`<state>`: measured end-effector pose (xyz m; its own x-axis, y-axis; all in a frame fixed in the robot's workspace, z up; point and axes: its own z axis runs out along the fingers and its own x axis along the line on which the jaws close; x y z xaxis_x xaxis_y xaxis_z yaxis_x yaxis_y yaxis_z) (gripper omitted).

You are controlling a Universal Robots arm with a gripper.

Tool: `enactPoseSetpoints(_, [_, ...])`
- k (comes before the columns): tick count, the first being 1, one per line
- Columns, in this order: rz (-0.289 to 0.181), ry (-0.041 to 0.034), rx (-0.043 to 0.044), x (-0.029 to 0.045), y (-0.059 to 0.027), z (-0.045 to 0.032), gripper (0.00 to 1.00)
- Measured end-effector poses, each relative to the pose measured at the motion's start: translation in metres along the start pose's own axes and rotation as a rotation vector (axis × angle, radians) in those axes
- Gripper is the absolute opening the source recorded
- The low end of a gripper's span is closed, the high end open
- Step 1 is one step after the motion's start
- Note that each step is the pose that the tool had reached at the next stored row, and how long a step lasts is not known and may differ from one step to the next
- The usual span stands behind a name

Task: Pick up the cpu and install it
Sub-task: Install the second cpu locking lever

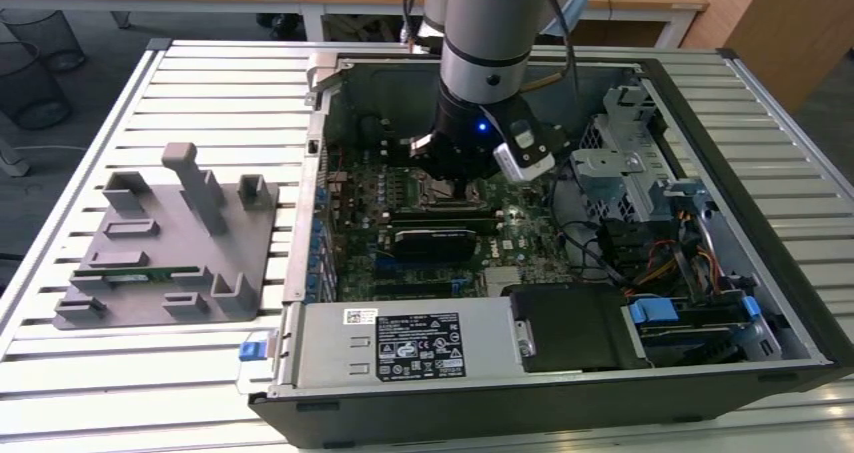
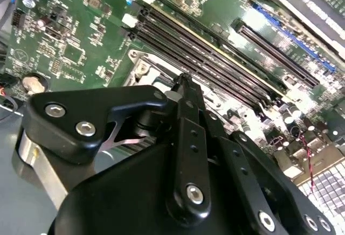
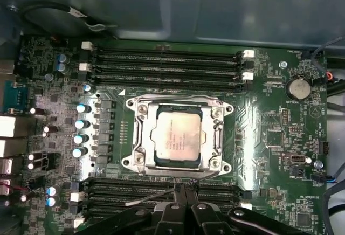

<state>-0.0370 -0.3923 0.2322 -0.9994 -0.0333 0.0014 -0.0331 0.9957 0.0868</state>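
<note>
The cpu [image 3: 178,138], a square chip with a silver top, lies inside the metal-framed socket [image 3: 139,138] on the green motherboard [image 3: 269,138]. My gripper [image 3: 183,187] hangs over the memory slots just beside the socket, apart from the cpu, fingers pressed together with nothing between them. In the second wrist view the black fingers [image 2: 186,116] meet at the gripper [image 2: 182,81] tip above the socket's edge. In the exterior view the gripper [image 1: 467,195] reaches down into the open computer case [image 1: 747,273], over the middle of the board.
Memory slots [image 3: 167,62] flank the socket on two sides. A grey fixture plate [image 1: 167,243] with a green memory stick [image 1: 140,271] lies on the exterior view's left. The power supply [image 1: 400,343], drive bays and cables [image 1: 654,263] crowd the case's near and right sides.
</note>
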Motion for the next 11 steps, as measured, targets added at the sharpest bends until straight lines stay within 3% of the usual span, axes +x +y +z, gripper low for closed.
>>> enactPoseSetpoints(6, [0.0, -0.0002, -0.0028, 0.0117, -0.0012, 0.0014, 0.11])
enactPoseSetpoints(11, [0.0, -0.0002, -0.0031, 0.018, -0.0017, 0.0084, 0.11])
